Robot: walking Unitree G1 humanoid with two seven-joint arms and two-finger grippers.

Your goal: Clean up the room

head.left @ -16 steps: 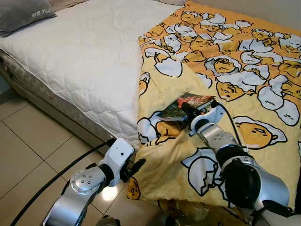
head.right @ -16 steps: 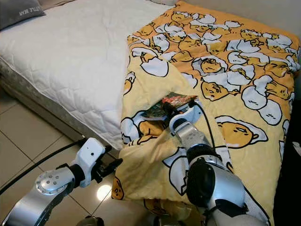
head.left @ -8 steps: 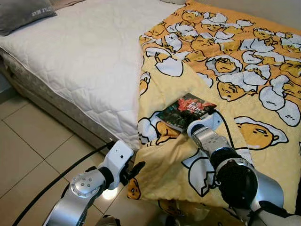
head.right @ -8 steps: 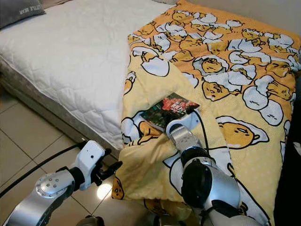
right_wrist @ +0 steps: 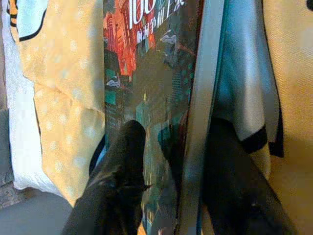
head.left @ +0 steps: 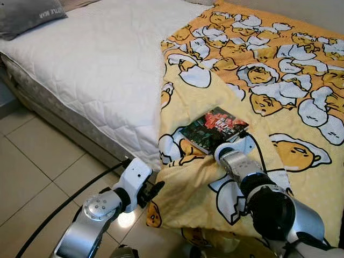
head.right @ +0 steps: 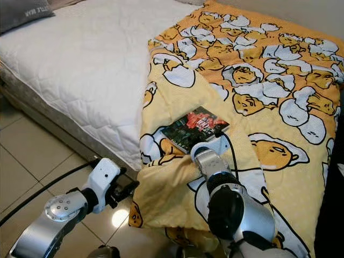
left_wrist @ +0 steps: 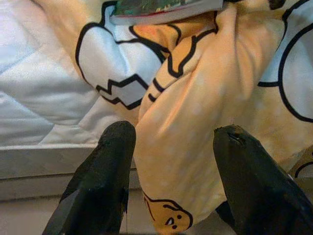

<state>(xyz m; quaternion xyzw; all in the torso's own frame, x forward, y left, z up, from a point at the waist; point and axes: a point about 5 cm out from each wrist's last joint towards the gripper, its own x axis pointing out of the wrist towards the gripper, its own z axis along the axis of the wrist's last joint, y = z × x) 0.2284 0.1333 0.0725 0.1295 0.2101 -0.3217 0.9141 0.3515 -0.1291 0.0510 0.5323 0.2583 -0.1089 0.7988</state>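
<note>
Beige tiled floor point(head.left: 32, 166) — a white-quilted bed point(head.left: 97, 70) — grey pillow point(head.left: 27, 16) at its head.

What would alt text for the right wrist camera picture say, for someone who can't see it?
Close up, the right gripper straddles the edge of a book with a dark red and teal city cover, one black finger lying on the cover and the other beneath. The book lies on a yellow cartoon-egg blanket, with white mattress at the picture's edge.

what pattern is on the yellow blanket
Cartoon eggs with cracked white shells on the blanket, clearest in the left eye view.
</note>
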